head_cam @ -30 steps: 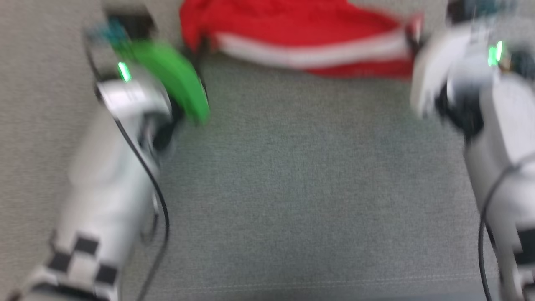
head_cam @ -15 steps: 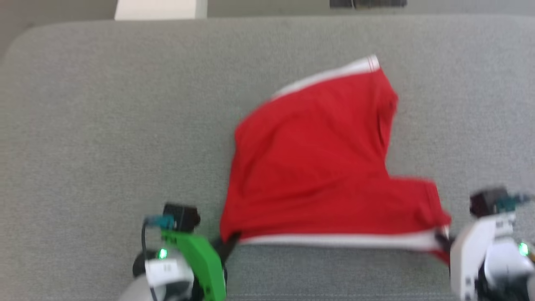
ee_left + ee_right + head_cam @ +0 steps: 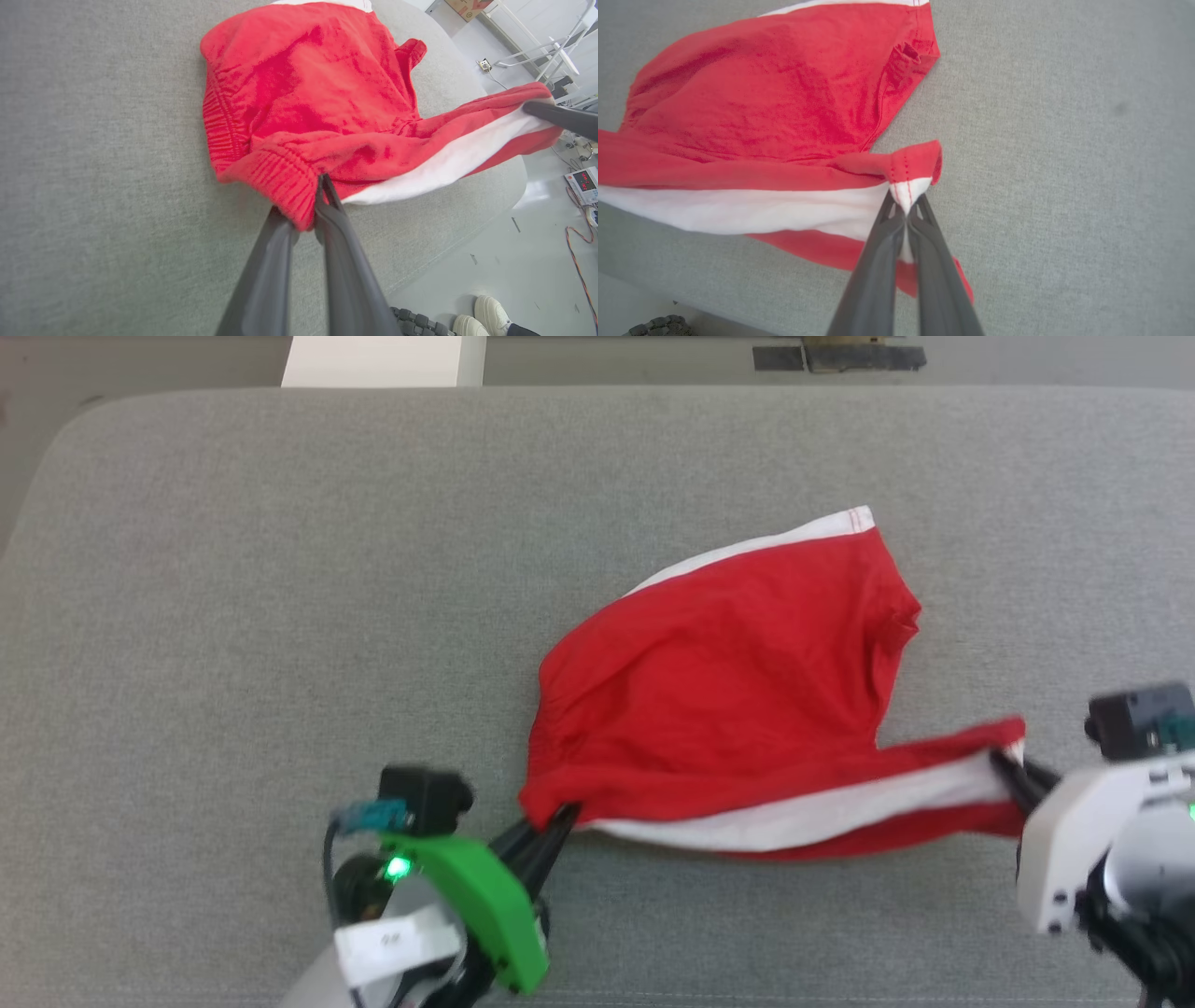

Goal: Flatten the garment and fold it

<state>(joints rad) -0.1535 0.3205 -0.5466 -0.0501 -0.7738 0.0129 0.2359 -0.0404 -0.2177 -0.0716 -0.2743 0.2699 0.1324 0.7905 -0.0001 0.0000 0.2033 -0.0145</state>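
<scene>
**A:** What is it working on?

**B:** A wide grey upholstered cushion (image 3: pixel 233 616) with rounded far corners. Beyond its far edge are pale floor (image 3: pixel 607 369) and a white block (image 3: pixel 383 359).

**A:** And where is the garment?

**B:** The garment (image 3: pixel 728 700) lies right of the cushion's middle, toward the near edge. Its red body spreads away to the far right and ends in a white-trimmed hem (image 3: pixel 840 523).

**A:** What is the left gripper doing?

**B:** The left gripper (image 3: pixel 563 815) has its fingers clenched on the gathered waistband (image 3: pixel 224 135), at the garment's near left corner.

**A:** And the right?

**B:** The right gripper (image 3: pixel 1001 763) has its fingers pressed tight together on the leg end at the near right, where the white stripe (image 3: pixel 803 812) finishes.

**A:** What about the cloth between them?

**B:** The striped side runs in a long band from one gripper to the other, along the near edge. The rest is rumpled behind it.

**A:** Anything else?

**B:** In the left wrist view, a pair of pale shoes (image 3: pixel 490 315) stands on the floor past the cushion.
</scene>
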